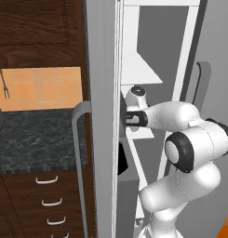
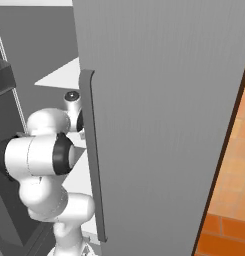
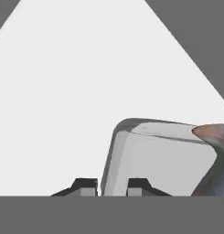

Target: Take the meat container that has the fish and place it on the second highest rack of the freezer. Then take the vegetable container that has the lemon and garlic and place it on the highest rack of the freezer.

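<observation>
Tray: grey, straight upright walls, thin rim, one rounded corner in hand view; resting on a white shelf, cut off at the frame's bottom and right.
Fish: only a dull grey-brown tip visible, lying over the tray's far right rim; rest cut off by the frame edge.
Gripper: two small dark finger tips standing either side of the tray's near wall, close against it; actual contact and pressure not discernible, so grasp cannot be told. In the left base view the hand is hidden behind the door edge.
Shelf: flat, plain white, smooth; seen as a broad wedge narrowing away from the camera, wide bare surface beyond and left of the tray.
Freezer interior: flat grey walls flanking the shelf on both sides.
Arm: glossy white rounded segments, dark joint rings; reaching forward into the compartment between door edge and shelves.
Door: large matt grey panel with a long upright grey handle; hides the arm's forward end in the right base view.
Upper shelf: white slab, front edge visible above the arm.
Counter: dark mottled stone, left of the freezer; wooden drawers with pale curved handles beneath.
Wall tiles: orange squares above the counter.
</observation>
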You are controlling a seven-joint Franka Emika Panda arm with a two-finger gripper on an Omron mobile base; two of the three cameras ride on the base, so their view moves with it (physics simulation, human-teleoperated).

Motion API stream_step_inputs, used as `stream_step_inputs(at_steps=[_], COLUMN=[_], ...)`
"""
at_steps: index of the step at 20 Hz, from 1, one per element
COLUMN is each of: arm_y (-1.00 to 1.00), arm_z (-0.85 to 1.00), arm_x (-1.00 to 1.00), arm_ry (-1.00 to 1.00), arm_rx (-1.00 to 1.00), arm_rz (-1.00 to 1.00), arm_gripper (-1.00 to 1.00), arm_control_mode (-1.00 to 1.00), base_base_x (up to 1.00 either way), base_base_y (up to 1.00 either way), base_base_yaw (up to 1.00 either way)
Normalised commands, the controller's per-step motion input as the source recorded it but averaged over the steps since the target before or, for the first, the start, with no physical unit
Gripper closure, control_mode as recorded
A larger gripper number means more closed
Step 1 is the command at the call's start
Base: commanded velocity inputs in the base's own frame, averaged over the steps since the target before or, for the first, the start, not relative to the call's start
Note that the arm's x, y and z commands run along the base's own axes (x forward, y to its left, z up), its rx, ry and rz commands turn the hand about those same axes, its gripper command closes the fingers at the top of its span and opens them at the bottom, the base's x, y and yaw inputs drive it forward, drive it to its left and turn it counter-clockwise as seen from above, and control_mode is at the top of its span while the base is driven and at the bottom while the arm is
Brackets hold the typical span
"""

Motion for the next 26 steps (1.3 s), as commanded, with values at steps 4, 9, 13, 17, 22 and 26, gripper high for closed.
stream_step_inputs(at_steps=[4, 9, 13, 17, 22, 26], arm_y=[0.16, 0.08, 0.0, 0.0, -0.18, -0.2], arm_z=[-0.55, -0.25, 0.0, 0.42, 0.78, 0.37], arm_x=[0.44, -0.14, -0.4, -0.34, -0.06, -0.39], arm_ry=[0.0, -0.14, -0.21, -0.24, -0.18, -0.02], arm_rx=[-0.09, -0.06, 0.0, 0.05, 0.13, 0.07], arm_rz=[0.0, 0.0, 0.0, 0.0, 0.05, 0.0], arm_gripper=[1.0, -1.0, -1.0, -1.0, -1.0, -1.0], arm_control_mode=[-1.0, -1.0, -1.0, -1.0, -1.0, -1.0], base_base_x=[0.0, 0.0, 0.0, 0.0, 0.0, 0.0], base_base_y=[0.0, 0.0, 0.0, 0.0, 0.0, 0.0], base_base_yaw=[0.0, 0.0, 0.0, 0.0, 0.0, 0.0])
